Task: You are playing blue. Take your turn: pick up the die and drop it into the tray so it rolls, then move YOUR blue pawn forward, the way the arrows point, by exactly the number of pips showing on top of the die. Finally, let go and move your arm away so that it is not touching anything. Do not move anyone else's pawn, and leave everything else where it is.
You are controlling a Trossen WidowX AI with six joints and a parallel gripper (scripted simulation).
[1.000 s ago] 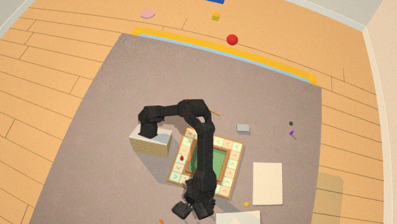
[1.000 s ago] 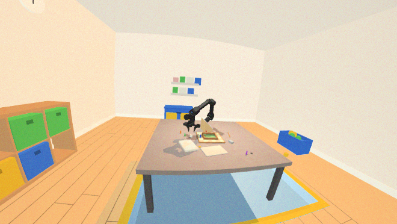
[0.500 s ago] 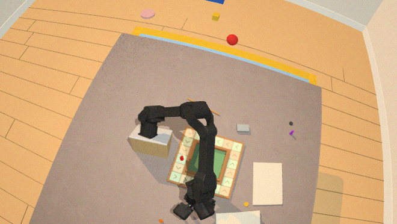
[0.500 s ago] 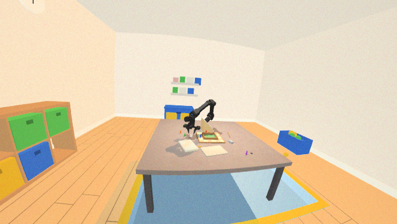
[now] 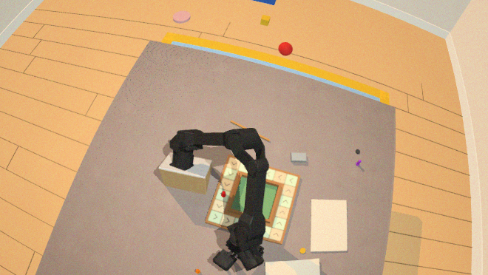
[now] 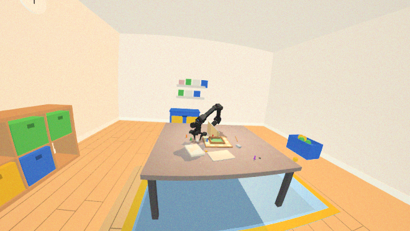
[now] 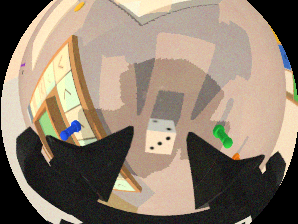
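The white die lies on the table top just off the board's near edge, three pips showing on the face towards me. My gripper is open, low over the die, with one finger on each side of it and not touching. The blue pawn stands on the board's near edge, left of my fingers. A green pawn stands on the table to the right. A red pawn stands on the board's left side. The green-floored tray is in the board's middle. The arm hides the die and the blue pawn in the top view.
Two white sheets lie right of the gripper. A grey block, a thin stick, a purple pawn, a yellow disc and an orange bit lie on the table. The arm's base stands on a wooden box.
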